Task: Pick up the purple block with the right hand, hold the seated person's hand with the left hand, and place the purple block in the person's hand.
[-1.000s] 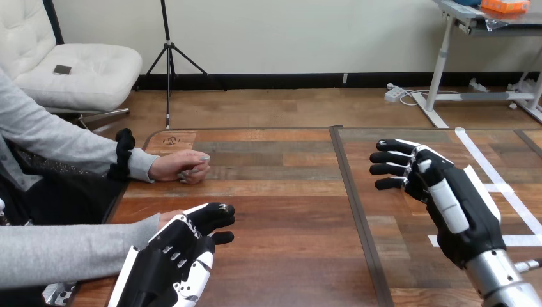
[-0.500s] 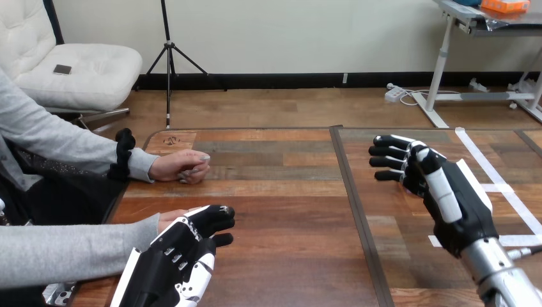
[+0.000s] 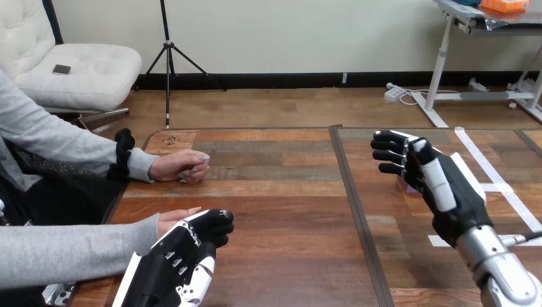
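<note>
As we see the table: wooden planks, with a dark seam running from the far edge toward us; we place everything by that seam.
Right hand: right of the seam and raised above the tabletop, with its silver forearm coming in from the lower right corner. We see the fingers straight and slightly spread, pointing toward the seam, so it is wide and grips nothing.
Purple block: we make out just a small lilac sliver right of the seam, tucked below the Right hand's fingers. Most of it is hidden, so we take it for the block, probably lying on the table. We cannot tell whether the hand touches it.
Left hand: left of the seam, by the table's near edge, back upward. Its fingers curl over the person's hand beneath it.
Person's nearer hand: left of the seam, under the Left hand, fingertips showing just past it on the far side.
Person's farther hand: left of the seam, farther from us, loosely closed and resting on the table, apart from both robot hands.
White tape: right of the seam, beyond the Right hand, in strips on the tabletop.
</note>
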